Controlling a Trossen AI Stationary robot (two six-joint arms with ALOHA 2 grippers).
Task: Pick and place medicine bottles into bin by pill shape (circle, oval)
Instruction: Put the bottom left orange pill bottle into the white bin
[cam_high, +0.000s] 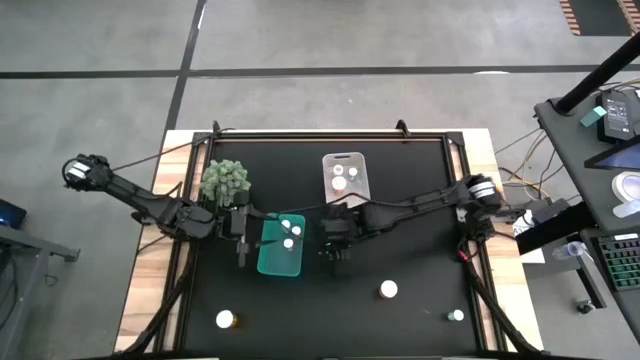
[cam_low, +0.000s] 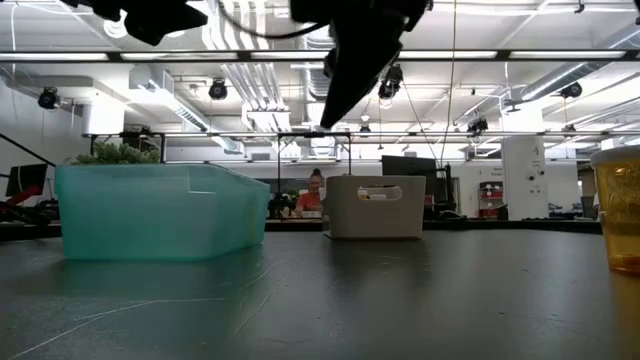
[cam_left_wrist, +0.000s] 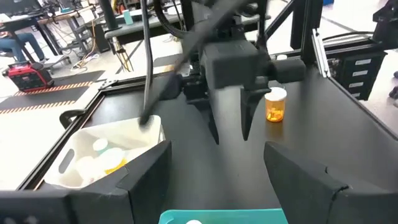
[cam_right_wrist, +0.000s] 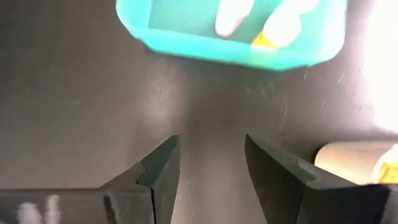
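My right gripper (cam_high: 335, 258) (cam_right_wrist: 211, 168) hangs open above bare table just right of the teal bin (cam_high: 280, 246), fingers slanting down, nothing between them. My left gripper (cam_high: 252, 235) (cam_left_wrist: 214, 180) waits open at the teal bin's left edge, also with nothing in it. Three medicine bottles (cam_high: 290, 236) lie in the teal bin. More lie in the pale bin (cam_high: 345, 176) farther back. Loose bottles stand upright on the table at the near side: one (cam_high: 388, 290) near the middle, an amber one (cam_high: 227, 320) at the left, one (cam_high: 456, 316) at the right.
A green bushy plant (cam_high: 225, 180) stands at the far left beside my left arm. The low view shows the teal bin (cam_low: 160, 212), the pale bin (cam_low: 375, 207) and an amber bottle (cam_low: 620, 205) close at the right. A person (cam_low: 316, 190) sits in the room behind.
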